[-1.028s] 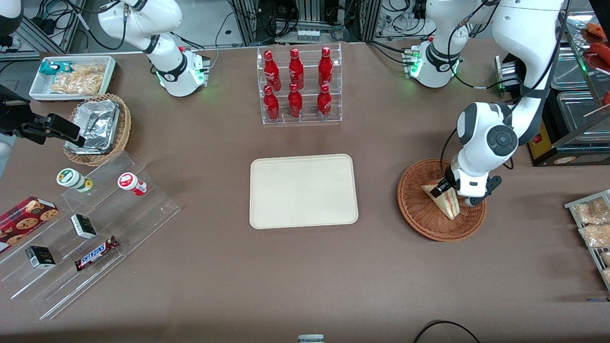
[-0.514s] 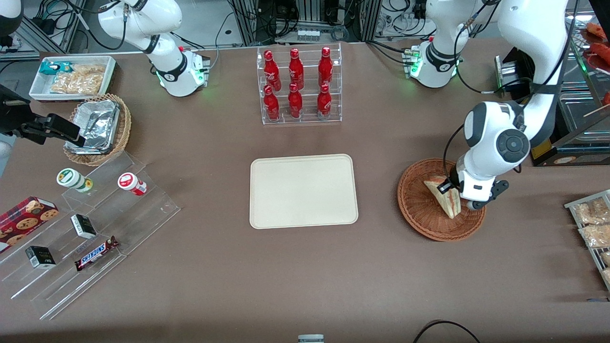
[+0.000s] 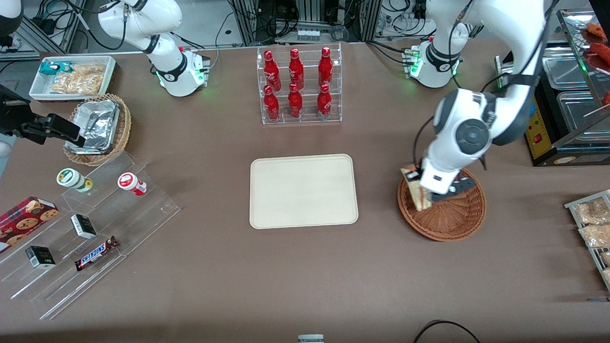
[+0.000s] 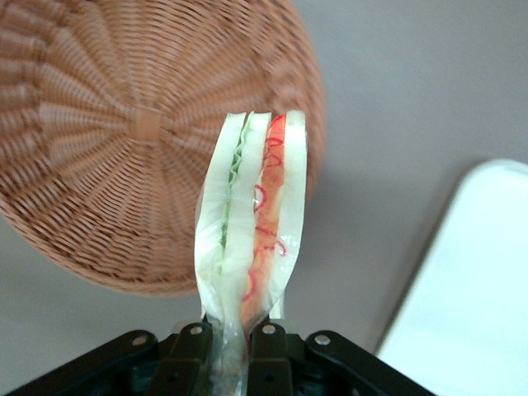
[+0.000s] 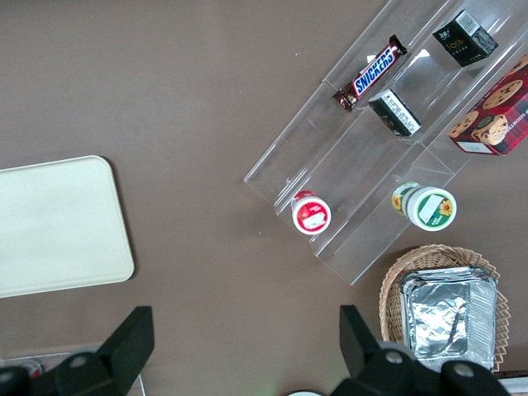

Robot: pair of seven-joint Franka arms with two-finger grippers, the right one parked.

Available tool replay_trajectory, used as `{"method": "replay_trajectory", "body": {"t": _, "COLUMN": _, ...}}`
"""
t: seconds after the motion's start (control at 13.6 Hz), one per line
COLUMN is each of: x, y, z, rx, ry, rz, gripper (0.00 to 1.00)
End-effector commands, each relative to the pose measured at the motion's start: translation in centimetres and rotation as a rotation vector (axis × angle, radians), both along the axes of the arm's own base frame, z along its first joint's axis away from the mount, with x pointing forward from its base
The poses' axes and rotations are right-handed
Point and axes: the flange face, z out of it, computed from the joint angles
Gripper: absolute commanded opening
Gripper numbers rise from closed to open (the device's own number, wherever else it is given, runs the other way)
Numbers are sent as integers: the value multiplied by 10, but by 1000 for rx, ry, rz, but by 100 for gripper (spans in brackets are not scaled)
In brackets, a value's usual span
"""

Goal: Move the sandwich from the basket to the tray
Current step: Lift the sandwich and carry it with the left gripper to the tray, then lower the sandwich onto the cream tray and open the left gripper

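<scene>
Gripping the sandwich (image 4: 252,223) by its narrow end, the gripper (image 4: 233,351) has both fingers (image 4: 191,351) pinched tight on the wrapped wedge, which stands out from the jaws with its red and green filling edge facing the wrist camera. In the front view the gripper (image 3: 425,186) hangs above the basket (image 3: 452,219) rim, on the side nearest the tray (image 3: 303,190), and the sandwich (image 3: 415,190) looks lifted off the weave; the basket floor under it is bare. The tray is bare too and sits well apart, toward the parked arm's end, with open tabletop between.

Step in hand, as I judge it: carry across to the tray. To do it well:
- keep height until the wedge is past the basket rim;
- move level, no wrist roll, since the grip is only on one end and the soft bread could sag or slip;
- come down near tray centre, release low.
</scene>
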Motion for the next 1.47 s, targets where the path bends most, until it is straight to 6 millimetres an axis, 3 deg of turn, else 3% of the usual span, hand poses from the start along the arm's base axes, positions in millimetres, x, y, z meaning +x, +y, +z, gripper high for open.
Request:
{"method": "replay_trajectory", "body": {"t": 0.0, "x": -10, "y": -59, "z": 5, "rx": -16, "ry": -13, "rz": -90, "gripper": 9}}
{"method": "replay_trajectory", "body": {"t": 0.37, "x": -22, "y": -190, "z": -8, "rx": -69, "ry": -56, "rz": -93, "gripper": 9}}
{"method": "replay_trajectory", "body": {"t": 0.73, "x": -37, "y": -286, "z": -44, "rx": -50, "ry": -66, "rz": -36, "gripper": 9}}
{"method": "replay_trajectory", "body": {"t": 1.03, "x": -30, "y": -325, "z": -63, "rx": -4, "ry": -57, "rz": -10, "gripper": 9}}
{"method": "replay_trajectory", "body": {"t": 1.25, "x": -31, "y": -330, "z": -70, "rx": -1, "ry": -51, "rz": -15, "gripper": 9}}
{"method": "replay_trajectory", "body": {"t": 1.39, "x": -30, "y": -331, "z": -85, "rx": -8, "ry": -53, "rz": -17, "gripper": 9}}
